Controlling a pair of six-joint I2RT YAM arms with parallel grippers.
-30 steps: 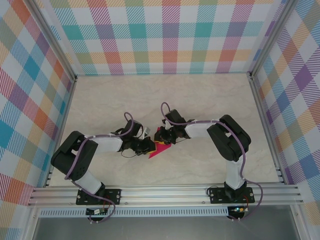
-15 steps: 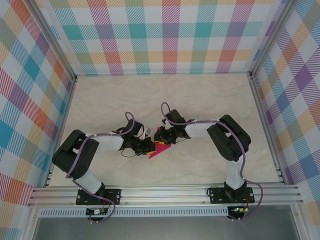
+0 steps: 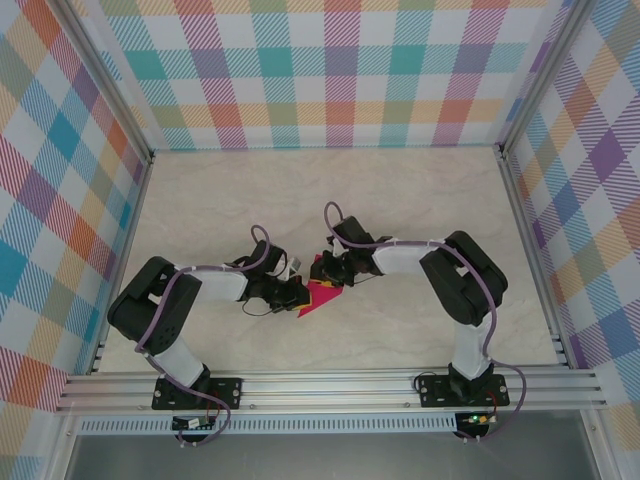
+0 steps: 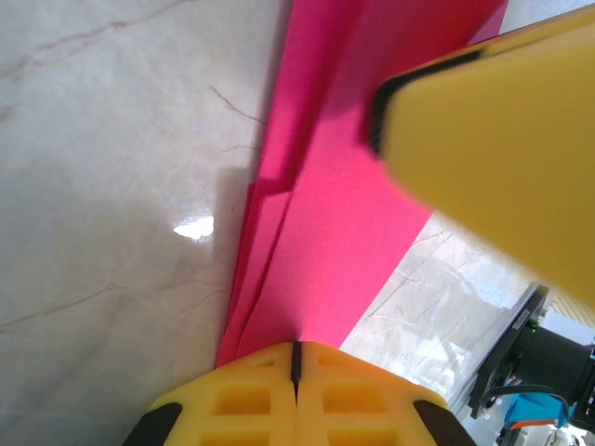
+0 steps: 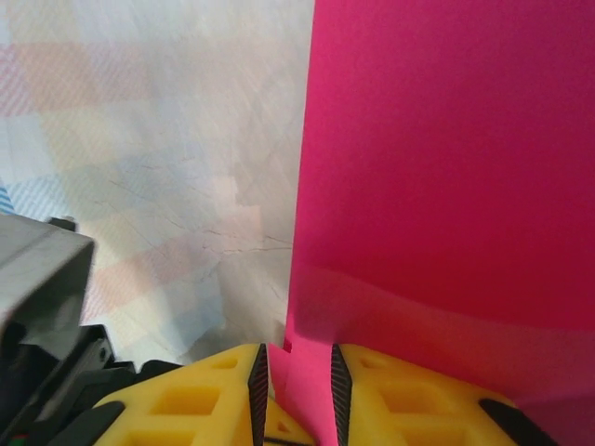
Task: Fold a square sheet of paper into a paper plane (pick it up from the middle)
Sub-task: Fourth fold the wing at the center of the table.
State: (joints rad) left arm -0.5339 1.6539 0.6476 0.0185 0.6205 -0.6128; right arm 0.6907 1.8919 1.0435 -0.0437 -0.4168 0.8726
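I see pale marble-look tabletop [image 3: 400,190], pastel plaid walls [image 3: 330,70] on three sides, aluminium rail [image 3: 330,385] along near edge.

Folded sheet of paper [image 3: 322,297] lies on the table [image 3: 420,200] between the 2 grippers, right of the left gripper [image 3: 299,291] and just before the right gripper [image 3: 327,275], touching both.

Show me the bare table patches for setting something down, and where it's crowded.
Free: the broad table band below the back wall; the right-hand strip beyond the right arm; the left-hand patch beyond the left arm. Crowded: centre, where left fingers and right fingers clamp the pink paper.
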